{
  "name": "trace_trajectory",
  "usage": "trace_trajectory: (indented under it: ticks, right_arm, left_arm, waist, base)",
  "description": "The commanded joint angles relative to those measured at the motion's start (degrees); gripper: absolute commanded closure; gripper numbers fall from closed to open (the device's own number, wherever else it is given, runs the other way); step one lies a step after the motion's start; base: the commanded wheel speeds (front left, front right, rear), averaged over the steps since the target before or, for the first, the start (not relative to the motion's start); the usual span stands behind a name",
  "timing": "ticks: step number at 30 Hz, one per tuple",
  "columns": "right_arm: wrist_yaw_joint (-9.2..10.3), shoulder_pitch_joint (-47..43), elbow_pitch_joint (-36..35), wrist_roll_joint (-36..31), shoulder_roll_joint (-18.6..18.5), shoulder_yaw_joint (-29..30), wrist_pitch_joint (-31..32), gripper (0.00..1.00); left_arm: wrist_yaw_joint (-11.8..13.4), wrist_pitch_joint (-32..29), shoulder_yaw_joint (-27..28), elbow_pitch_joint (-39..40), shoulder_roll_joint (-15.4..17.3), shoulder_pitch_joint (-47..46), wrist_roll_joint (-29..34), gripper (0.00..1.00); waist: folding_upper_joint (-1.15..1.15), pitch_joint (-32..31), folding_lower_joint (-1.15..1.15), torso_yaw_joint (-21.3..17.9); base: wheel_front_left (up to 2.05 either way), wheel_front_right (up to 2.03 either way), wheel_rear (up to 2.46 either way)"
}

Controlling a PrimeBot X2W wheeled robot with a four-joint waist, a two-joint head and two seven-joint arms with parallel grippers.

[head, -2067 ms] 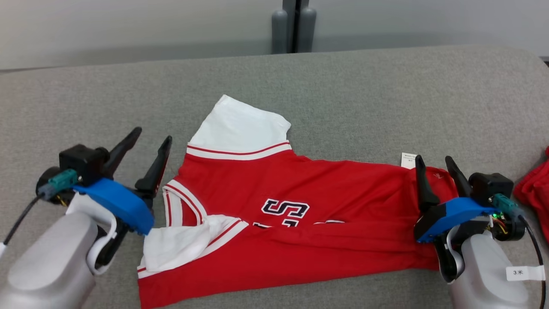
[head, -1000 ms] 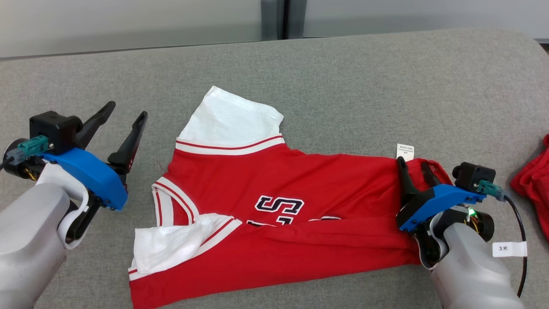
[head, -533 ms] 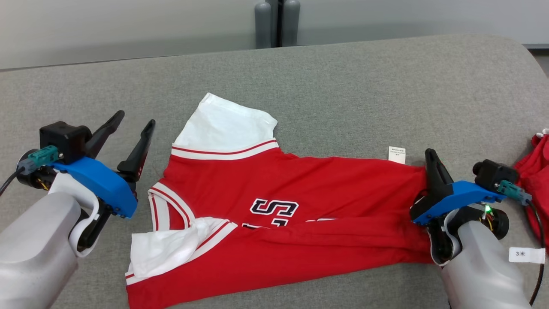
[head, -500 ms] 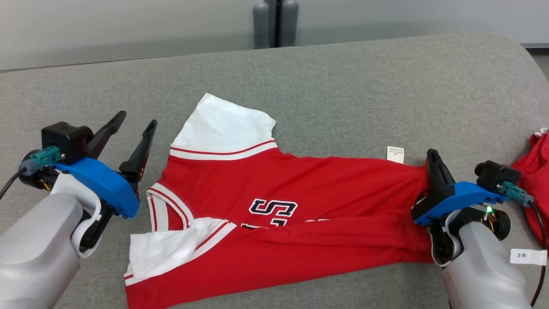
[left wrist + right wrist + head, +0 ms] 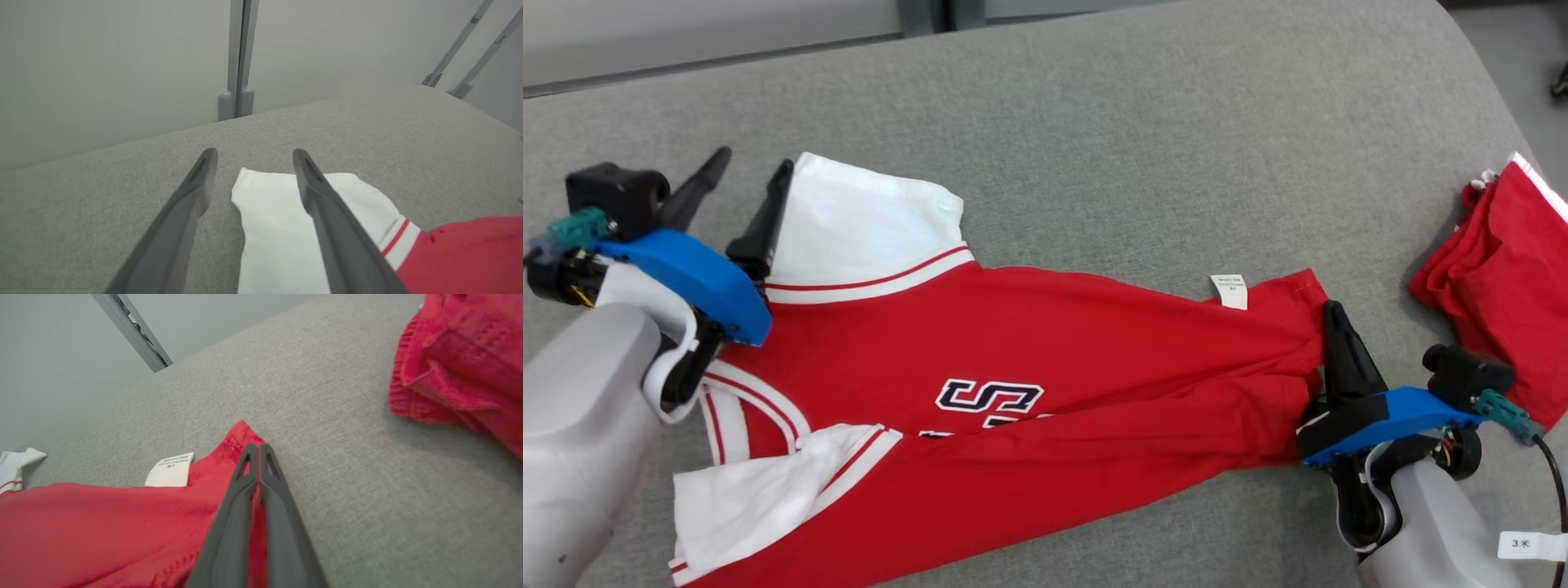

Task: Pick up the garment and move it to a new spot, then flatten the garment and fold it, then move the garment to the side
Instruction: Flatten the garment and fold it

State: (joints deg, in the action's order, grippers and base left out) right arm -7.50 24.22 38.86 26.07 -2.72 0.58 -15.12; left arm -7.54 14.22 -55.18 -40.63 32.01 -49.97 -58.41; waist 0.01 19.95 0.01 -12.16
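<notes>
The garment is a red jersey with white sleeves and dark lettering, spread across the grey cushioned surface. My right gripper is shut on the red hem at the jersey's right end, and in the right wrist view red cloth shows pinched between its closed fingers. A white care label lies just left of that grip. My left gripper stands open at the far white sleeve; in the left wrist view one finger lies over the sleeve and the other over bare cushion.
A second red cloth lies crumpled at the right edge of the surface, close to my right wrist. Behind the cushion stand a pale wall and a grey post. Bare grey cushion stretches beyond the jersey.
My right gripper has shut on the jersey's right hem and the cloth there is now bunched and drawn. The camera has shifted. My left gripper now reaches the white sleeve, still open.
</notes>
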Motion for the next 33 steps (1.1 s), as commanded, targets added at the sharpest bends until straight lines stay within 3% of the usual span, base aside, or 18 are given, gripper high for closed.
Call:
trace_trajectory:
  ticks: [1, 8, 21, 22, 23, 26, 33]
  right_arm:
    - [0.02, -1.14, -1.93, 0.5, -0.37, -0.92, -0.01, 1.0]
    - [0.01, -2.74, -8.64, 3.92, -0.33, -6.11, -0.01, 1.0]
    - [0.01, -1.77, -13.58, 5.81, -0.33, -10.16, -0.01, 1.0]
    - [0.01, -1.53, -13.68, 5.68, -0.33, -10.26, 0.0, 1.0]
    - [0.01, -0.97, -13.92, 5.53, -0.32, -10.41, 0.0, 1.0]
    - [0.01, -0.5, -14.12, 5.1, -0.32, -10.24, -0.01, 1.0]
    - [0.01, 3.13, -11.96, 3.4, -0.35, -7.04, 0.0, 1.0]
  left_arm:
    - [0.1, -1.2, -0.21, -1.14, 0.12, -2.2, -0.23, 0.0]
    - [0.1, -8.12, -2.59, -2.96, 2.39, -6.58, -2.32, 0.0]
    - [0.11, -11.24, -8.53, 0.4, 6.66, -8.12, -5.37, 0.0]
    - [0.12, -10.91, -8.79, 0.25, 6.78, -8.22, -5.6, 0.42]
    - [0.12, -9.98, -9.71, 0.68, 6.91, -8.39, -5.38, 1.0]
    - [0.11, -8.27, -9.98, 1.67, 7.26, -8.72, -5.88, 1.0]
    - [0.11, -1.24, -11.17, 6.45, 11.38, -11.54, -7.17, 1.0]
  waist:
    - [-0.01, 1.04, -0.01, -0.84]
    - [-0.01, 4.95, -0.01, -3.75]
    - [-0.01, 8.88, -0.01, -4.99]
    - [-0.01, 8.99, -0.01, -5.03]
    - [-0.01, 9.16, -0.01, -5.03]
    - [-0.01, 9.4, -0.01, -4.79]
    - [-0.01, 9.62, -0.01, -2.26]
  base:
    - [0.0, 0.0, 0.0]
    - [0.0, 0.0, 0.0]
    - [0.0, 0.0, 0.0]
    - [0.0, 0.0, 0.0]
    - [0.0, 0.0, 0.0]
    - [0.0, 0.0, 0.0]
    - [0.0, 0.0, 0.0]
